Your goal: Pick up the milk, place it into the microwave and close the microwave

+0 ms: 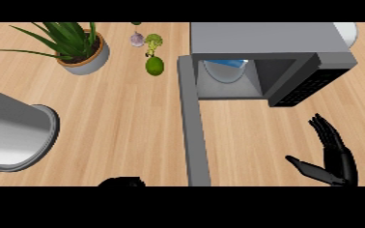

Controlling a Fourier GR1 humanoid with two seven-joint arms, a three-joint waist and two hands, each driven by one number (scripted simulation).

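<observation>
Head view: the fingers of my right hand (333, 153) are straight and spread, the thumb held out to the left, and they grip nothing. The hand hangs over bare counter (128, 111), below the microwave's control panel and well apart from it. Of my left hand (121, 182) only a dark sliver shows at the lower edge, so how it is set I cannot tell.

Further out, the milk (232, 63) shows as a blue and white shape inside the microwave (264, 38), on the pale turntable in its cavity. The door (194, 125) stands wide open, seen edge-on as a long grey strip running from the cavity's left side down toward me.

I judge the placing done and the closing not yet begun. The next move calls for a push on the door's outer face, near its free end, swinging it rightward across the opening until it meets the front. My left hand sits just beside that end, so I would use it and keep the right one clear of the door's sweep
</observation>
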